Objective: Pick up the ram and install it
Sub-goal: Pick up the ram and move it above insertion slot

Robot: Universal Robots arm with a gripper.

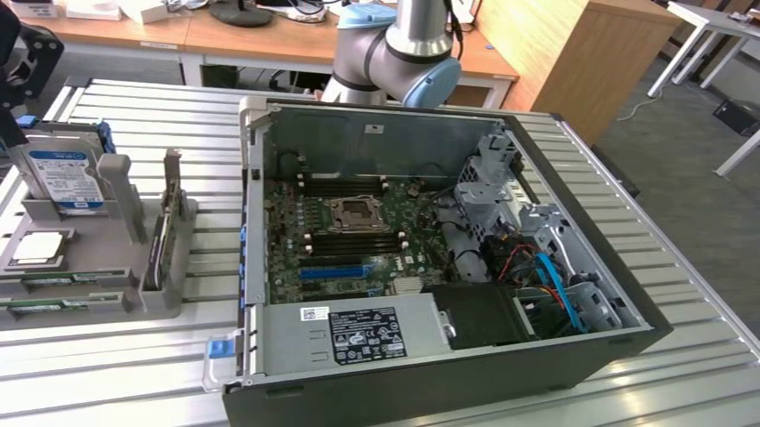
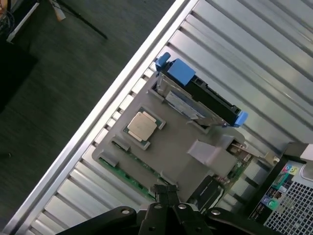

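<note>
One grey holder (image 1: 89, 267) (image 2: 171, 147) is set on the slatted metal table (image 1: 142, 356) (image 2: 234, 44), and the ram (image 1: 48, 305) (image 2: 128, 177) is stood on edge in it as two thin green strips, slotted along the holder's edge farthest from the hard drive (image 1: 66, 178) (image 2: 183, 105). A square processor chip (image 1: 36, 247) (image 2: 142, 126) is seated in the holder between the ram and the hard drive, and a card with a metal bracket (image 1: 173, 213) is stood upright at the holder's side nearest the computer case (image 1: 380, 142) (image 2: 288, 205).

Only a narrow strip of bare table is left between the holder and the case, which stands on the exterior view's right of the holder. Wider bare slats are seen beyond the holder's hard-drive end. The case's side is off, so the motherboard (image 1: 356, 240) is open from above, walled in by the case's rim on all sides.

From the wrist view, the holder is shown close to the table's rail-like edge, with dark floor (image 2: 49, 98) past it. The gripper (image 2: 166, 193) is seen there too, clenched with its fingers pressed together on nothing, held well above the holder's edge where the ram lies.

From the exterior view, the arm (image 1: 398, 53) is shown rising behind the case, and the inside of the case is laid out in full, where the wrist view catches just one corner of it.
</note>
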